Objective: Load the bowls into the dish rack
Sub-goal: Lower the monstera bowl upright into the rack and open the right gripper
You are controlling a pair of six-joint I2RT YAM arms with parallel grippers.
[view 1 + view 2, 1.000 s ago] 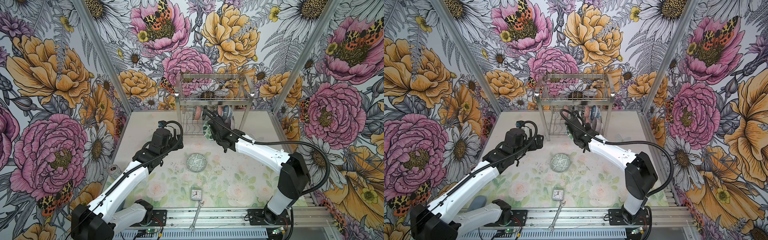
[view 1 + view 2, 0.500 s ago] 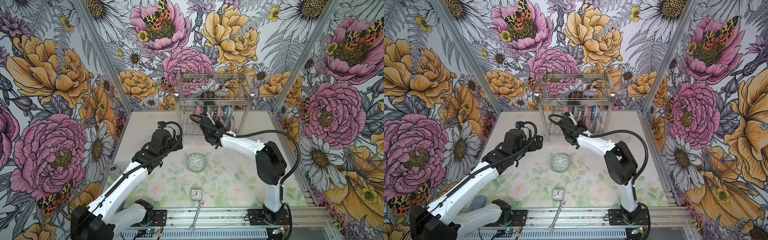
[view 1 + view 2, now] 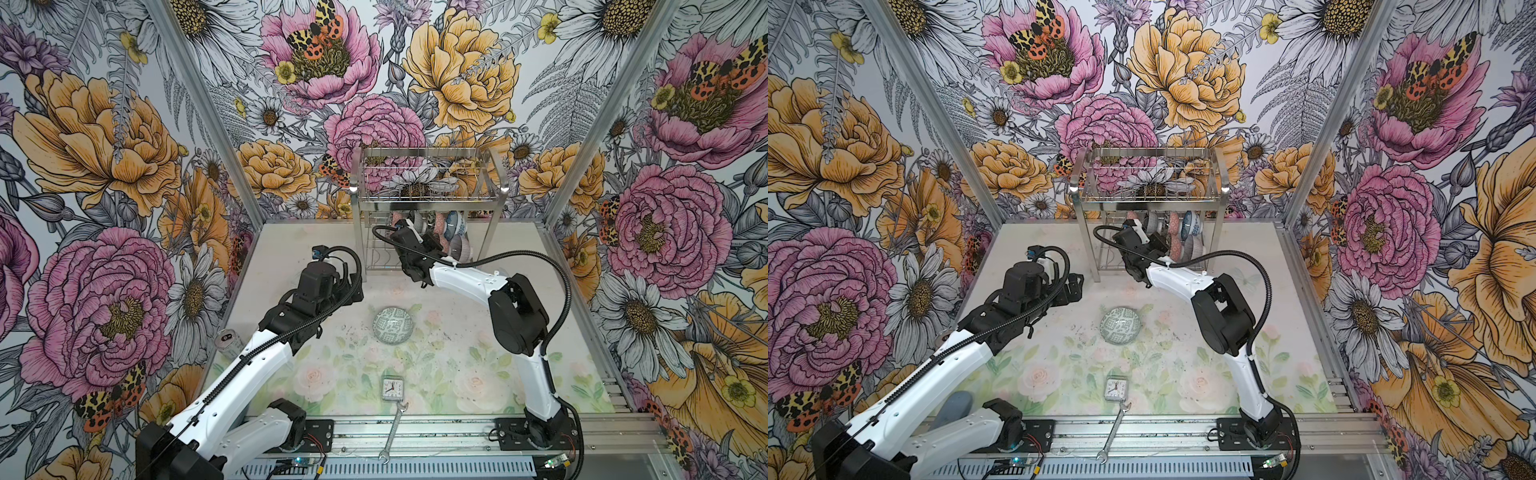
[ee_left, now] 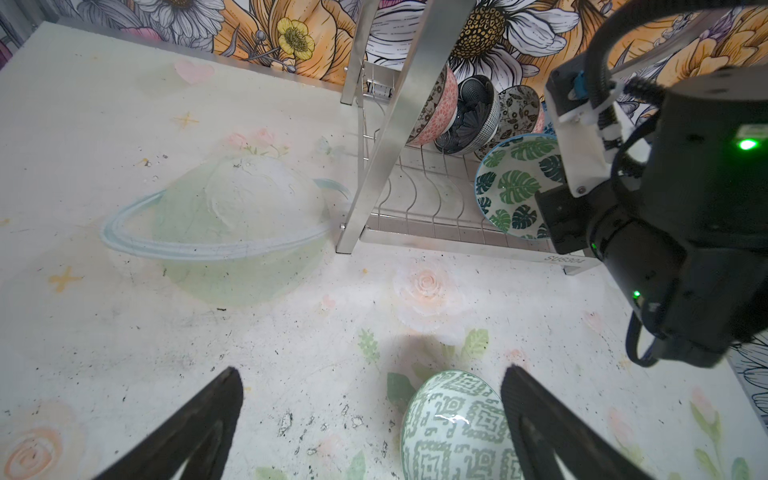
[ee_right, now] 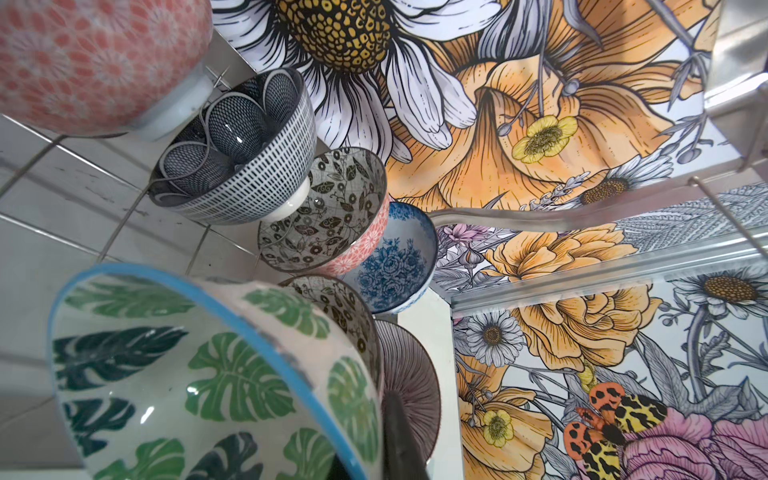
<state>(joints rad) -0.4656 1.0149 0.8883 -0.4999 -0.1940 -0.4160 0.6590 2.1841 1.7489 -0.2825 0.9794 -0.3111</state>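
The right gripper (image 4: 544,208) pinches the rim of the leaf bowl (image 5: 216,374) inside the rack (image 3: 428,203), at 12 o'clock on the table (image 3: 457,365). Seat it in a free slot, clear of the racked bowls (image 5: 324,220), before releasing. The left gripper (image 4: 370,424) hangs open near the geometric bowl (image 3: 392,325), mid-table.

White arm links (image 3: 266,353), black joints (image 3: 515,311), black corrugated cables (image 3: 519,252).
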